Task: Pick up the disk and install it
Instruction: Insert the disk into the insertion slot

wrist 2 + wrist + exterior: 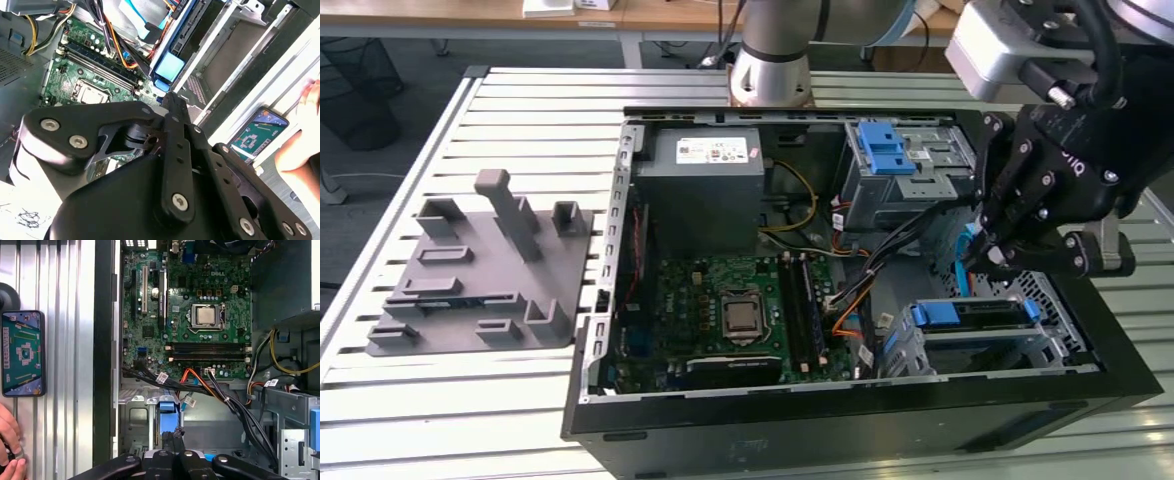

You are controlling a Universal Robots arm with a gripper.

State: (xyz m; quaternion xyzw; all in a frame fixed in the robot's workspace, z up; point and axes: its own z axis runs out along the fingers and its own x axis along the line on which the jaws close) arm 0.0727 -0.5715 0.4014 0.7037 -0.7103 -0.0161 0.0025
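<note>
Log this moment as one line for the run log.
gripper: shut, empty | disk: not held, in drive cage of open computer case | installed: not yet

claw [991, 256] shut and empty, over open case [854, 425]

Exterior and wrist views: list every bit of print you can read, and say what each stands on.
Only one word reads clearly.
The white sticker on the power-supply box: print too small to read.
The motherboard: white "DELL" lettering, the rest too small to read.
The phone on the slatted table: coloured screen, text blurred.
</note>
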